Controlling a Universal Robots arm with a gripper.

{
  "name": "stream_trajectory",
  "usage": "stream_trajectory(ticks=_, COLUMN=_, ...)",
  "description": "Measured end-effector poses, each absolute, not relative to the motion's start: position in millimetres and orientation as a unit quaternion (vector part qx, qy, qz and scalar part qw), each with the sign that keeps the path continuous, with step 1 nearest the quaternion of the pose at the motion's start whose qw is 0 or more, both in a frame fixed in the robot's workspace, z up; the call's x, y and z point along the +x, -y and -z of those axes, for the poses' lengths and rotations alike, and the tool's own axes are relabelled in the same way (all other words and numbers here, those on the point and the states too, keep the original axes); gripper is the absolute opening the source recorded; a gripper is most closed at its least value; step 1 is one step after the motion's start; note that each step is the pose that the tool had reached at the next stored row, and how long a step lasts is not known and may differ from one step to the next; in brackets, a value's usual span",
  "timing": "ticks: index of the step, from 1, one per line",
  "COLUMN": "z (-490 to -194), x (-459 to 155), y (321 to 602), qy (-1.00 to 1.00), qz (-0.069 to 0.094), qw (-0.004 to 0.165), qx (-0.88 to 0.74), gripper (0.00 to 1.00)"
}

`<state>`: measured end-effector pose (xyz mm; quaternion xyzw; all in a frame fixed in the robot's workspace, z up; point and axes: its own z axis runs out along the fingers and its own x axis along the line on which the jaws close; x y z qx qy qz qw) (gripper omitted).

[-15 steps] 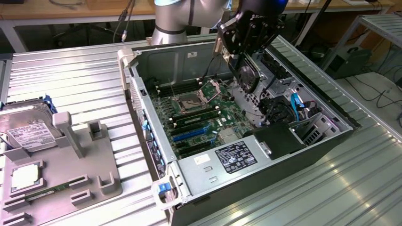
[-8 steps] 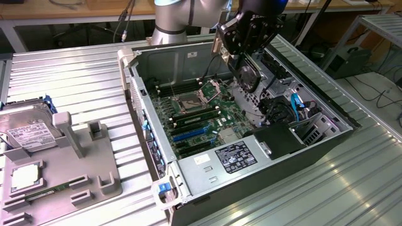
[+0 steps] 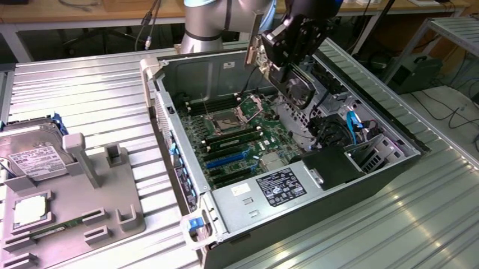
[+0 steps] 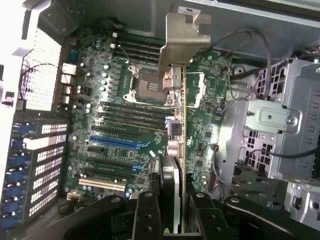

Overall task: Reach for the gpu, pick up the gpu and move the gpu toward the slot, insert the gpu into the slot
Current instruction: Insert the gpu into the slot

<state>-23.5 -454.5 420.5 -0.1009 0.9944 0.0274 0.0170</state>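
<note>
Silver metal of the bracket point(image 4: 182, 45) caps one end of the gpu point(image 3: 297, 88), which hangs tilted in the air at about one o'clock in the exterior view, over the far half of the open computer case point(image 3: 161, 84). The pincer point(image 3: 288, 56) is clamped on the card, with a finger point(image 4: 145, 212) against each flat face, as the wrist view shows edge-on. The card is held off the motherboard point(image 3: 247, 131) and touches nothing else. Its bracket end is nearest the case's far wall, toward twelve o'clock. The expansion slots, the blue slot point(image 3: 224, 161) among them, lie toward six o'clock from the card and apart from it, with open board around them. Toward three o'clock the drive cage point(image 3: 329, 95) and a blue cable point(image 3: 351, 120) crowd close to the card's side. Toward nine o'clock there is more room, as far as the case's side wall. A labelled power supply point(image 3: 279, 188) closes off the case at five o'clock. Well apart, at nine o'clock on the bench point(image 3: 97, 84), a hard drive point(image 3: 33, 151) stands in a grey holder point(image 3: 97, 207).
</note>
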Motion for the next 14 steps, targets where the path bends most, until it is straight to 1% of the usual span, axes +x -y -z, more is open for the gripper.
stream_trajectory(ticks=14, z=-420.5, x=-23.5, y=454.5, qy=-0.97, qz=-0.03, qw=0.013, qx=-0.241, gripper=0.28)
